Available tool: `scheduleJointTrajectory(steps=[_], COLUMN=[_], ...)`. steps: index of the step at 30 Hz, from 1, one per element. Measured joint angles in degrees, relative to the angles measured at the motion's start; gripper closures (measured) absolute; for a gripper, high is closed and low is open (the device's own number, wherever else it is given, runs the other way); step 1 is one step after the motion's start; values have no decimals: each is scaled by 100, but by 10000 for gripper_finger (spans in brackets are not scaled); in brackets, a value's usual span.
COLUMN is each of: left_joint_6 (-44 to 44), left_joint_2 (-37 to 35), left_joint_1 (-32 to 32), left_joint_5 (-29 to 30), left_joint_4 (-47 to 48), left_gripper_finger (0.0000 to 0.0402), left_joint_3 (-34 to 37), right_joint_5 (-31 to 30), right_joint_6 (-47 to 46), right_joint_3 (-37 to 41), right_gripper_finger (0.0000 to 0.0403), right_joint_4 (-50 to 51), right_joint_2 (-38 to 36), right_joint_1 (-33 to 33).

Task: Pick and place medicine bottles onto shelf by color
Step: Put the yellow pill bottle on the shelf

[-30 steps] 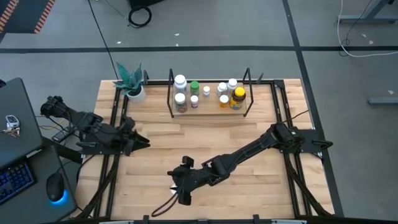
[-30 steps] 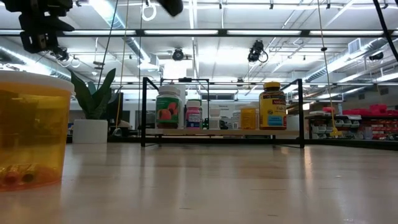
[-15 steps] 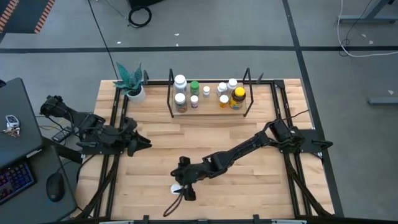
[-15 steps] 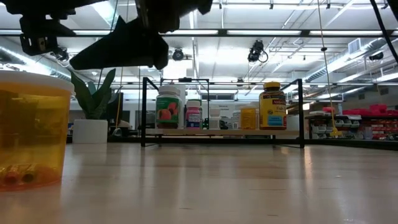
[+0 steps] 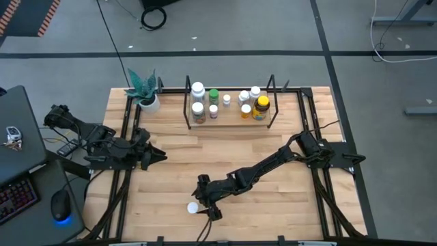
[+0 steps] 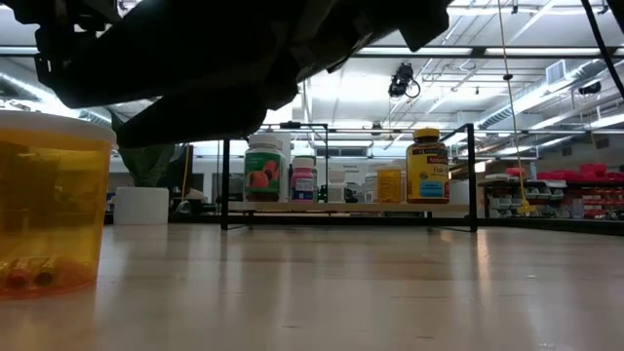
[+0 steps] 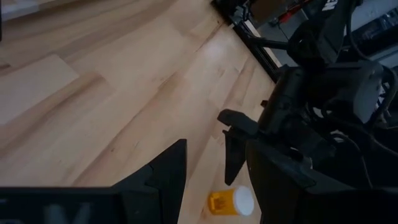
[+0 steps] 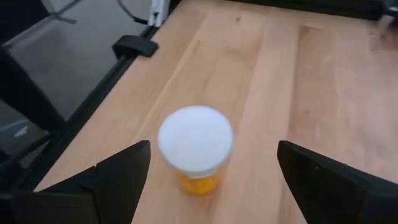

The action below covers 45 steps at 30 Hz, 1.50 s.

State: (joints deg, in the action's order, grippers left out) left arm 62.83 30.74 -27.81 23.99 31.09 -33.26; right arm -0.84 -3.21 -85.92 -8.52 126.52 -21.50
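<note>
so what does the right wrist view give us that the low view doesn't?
Only the right wrist view: the orange bottle's white cap from above, with the right gripper open on either side of it, not touching.
Only the low view: the shelf with bottles lined up, and the potted plant.
Both: the orange bottle standing upright on the wooden table.

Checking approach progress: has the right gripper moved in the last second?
Yes. The right gripper has come down and turned and now straddles, fingers open, the orange bottle; the shelf is unchanged.
</note>
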Motion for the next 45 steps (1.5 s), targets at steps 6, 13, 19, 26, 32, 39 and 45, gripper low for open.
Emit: scheduleJointTrajectory(steps=[6,13,19,26,32,39,45], left_joint_6=[2,2,5,6,6,-22,-27], left_joint_2=[0,0,2,0,0,0,0], left_joint_1=[0,0,-4,-2,-2,0,0], left_joint_5=[37,83,82,81,81,81,81], left_joint_4=[2,9,-8,-10,-3,11,11], left_gripper_finger=[230,230,230,230,230,230,230], left_joint_3=[0,0,0,0,0,0,0], right_joint_5=[197,319,225,218,196,142,296], right_joint_6=[319,446,473,429,364,276,22], right_joint_3=[87,89,-10,-416,-750,-761,-759], right_gripper_finger=[44,45,45,45,53,102,151], right_joint_4=[-80,-351,-768,-726,-716,-429,-135], right_joint_2=[0,209,401,786,944,868,859], right_joint_1=[0,0,-2,-2,-6,-2,-2])
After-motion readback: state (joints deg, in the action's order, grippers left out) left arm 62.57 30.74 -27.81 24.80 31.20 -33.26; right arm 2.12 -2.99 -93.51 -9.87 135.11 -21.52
